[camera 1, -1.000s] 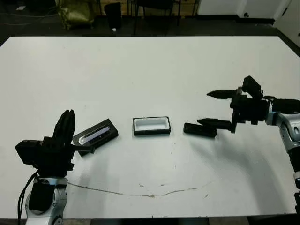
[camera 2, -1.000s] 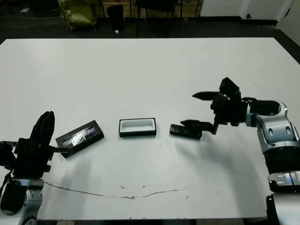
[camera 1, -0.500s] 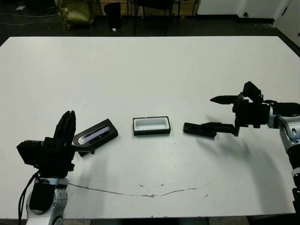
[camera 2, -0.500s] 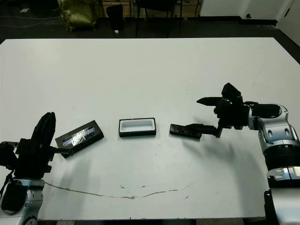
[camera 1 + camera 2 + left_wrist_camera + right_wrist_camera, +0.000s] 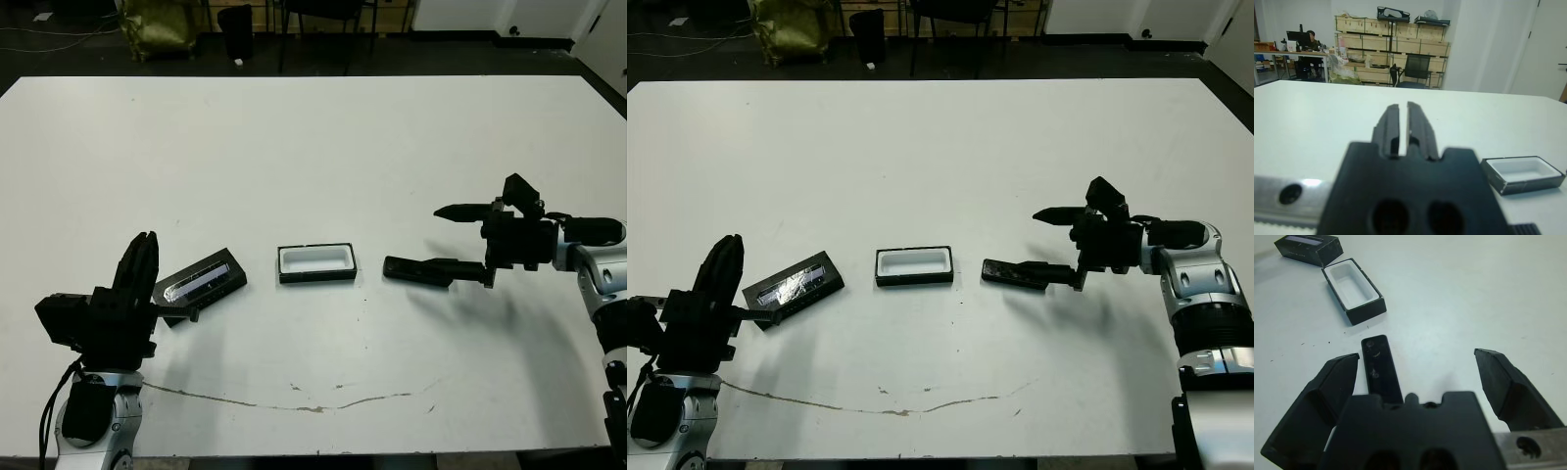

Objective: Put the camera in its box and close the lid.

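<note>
At the far left our left pincer [image 5: 137,269] stands low over the desk [image 5: 313,137] with its two fingers pressed together and nothing between them, just beside the lid [image 5: 201,281], which lies flat and angled with its shiny strip facing up. We cannot tell from these views whether the pincer touches the lid's near corner. Next along, in the middle, sits the box [image 5: 316,263], open side up, its white lining bare and nothing in it. A little to its right, apart from it, the camera [image 5: 418,271] lies flat on the desk, lengthwise toward the box. Our right pincer [image 5: 456,238] comes in from the right with its fingers spread wide: the near finger lies along the camera's right end, the far one is off beyond its far side, about level with the first, and the wrist view shows the camera lying close by one finger, off the middle of the open gap. We judge that the step in hand is the pickup of the camera, not yet done. The next move calls for us to centre the gap over the bar, pinch it across its narrow width, then carry it leftward to the box. We count one lid, one box, one camera and two pincers.
</note>
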Controlling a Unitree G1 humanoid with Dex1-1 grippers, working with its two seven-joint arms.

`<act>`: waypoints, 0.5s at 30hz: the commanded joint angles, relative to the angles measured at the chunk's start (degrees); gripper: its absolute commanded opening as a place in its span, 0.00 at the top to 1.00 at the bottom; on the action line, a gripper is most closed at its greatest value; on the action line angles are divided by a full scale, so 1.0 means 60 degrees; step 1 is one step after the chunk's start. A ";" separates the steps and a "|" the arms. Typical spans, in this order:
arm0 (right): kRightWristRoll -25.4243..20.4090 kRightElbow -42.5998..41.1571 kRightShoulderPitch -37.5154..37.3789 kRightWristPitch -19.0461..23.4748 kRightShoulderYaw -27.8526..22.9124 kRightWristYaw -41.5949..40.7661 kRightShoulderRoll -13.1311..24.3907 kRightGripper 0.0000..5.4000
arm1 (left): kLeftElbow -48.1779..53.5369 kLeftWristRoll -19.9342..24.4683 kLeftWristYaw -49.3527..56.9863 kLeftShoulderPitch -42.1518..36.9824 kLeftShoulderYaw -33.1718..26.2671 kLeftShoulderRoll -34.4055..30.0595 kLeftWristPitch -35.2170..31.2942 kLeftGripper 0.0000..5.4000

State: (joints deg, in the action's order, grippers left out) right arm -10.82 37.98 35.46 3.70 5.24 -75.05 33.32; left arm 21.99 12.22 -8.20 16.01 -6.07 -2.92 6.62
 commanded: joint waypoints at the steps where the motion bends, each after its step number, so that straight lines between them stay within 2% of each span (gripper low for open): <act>1: -0.0144 -0.0035 -0.0389 0.0092 -0.0095 -0.0101 -0.0126 0.00 | -0.0125 -0.0065 0.0006 0.0161 -0.0021 -0.0057 -0.0086 1.00; 15: -0.0074 -0.0167 -0.0971 -0.0494 -0.0048 0.0111 -0.0332 0.00 | -0.0143 -0.0015 -0.0031 0.0168 -0.0030 -0.0058 -0.0055 1.00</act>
State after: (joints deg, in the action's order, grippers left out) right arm -11.95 37.26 30.73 1.43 4.75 -74.64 31.59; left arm 21.95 12.21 -8.22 16.25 -6.08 -2.94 6.58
